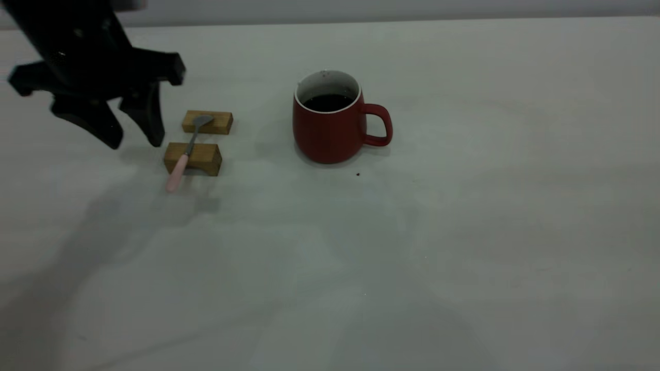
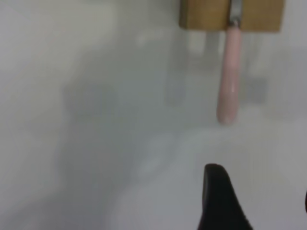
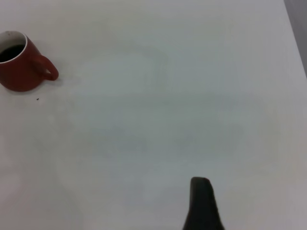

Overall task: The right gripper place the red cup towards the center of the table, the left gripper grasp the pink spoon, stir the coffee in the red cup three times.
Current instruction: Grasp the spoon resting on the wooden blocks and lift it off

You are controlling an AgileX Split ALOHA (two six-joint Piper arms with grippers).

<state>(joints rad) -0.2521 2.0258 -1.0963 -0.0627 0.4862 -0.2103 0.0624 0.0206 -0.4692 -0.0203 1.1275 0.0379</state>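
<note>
The red cup [image 1: 330,129] stands upright near the table's [image 1: 464,247] middle, handle toward the right, with dark coffee [image 1: 327,101] inside. Left of it, the pink spoon [image 1: 184,154] lies across two wooden blocks, its pink handle [image 2: 228,81] overhanging the nearer one. My left gripper [image 1: 133,136] hangs open just left of the blocks, above the table and apart from the spoon. In the left wrist view one finger [image 2: 220,201] shows short of the handle's end. My right gripper [image 3: 256,191] is far from the cup [image 3: 21,64], open and holding nothing; it is outside the exterior view.
Two tan wooden blocks [image 1: 207,122] [image 1: 201,158] carry the spoon. A small dark speck [image 1: 358,174] lies on the table in front of the cup. The table's far edge [image 1: 412,19] runs along the back.
</note>
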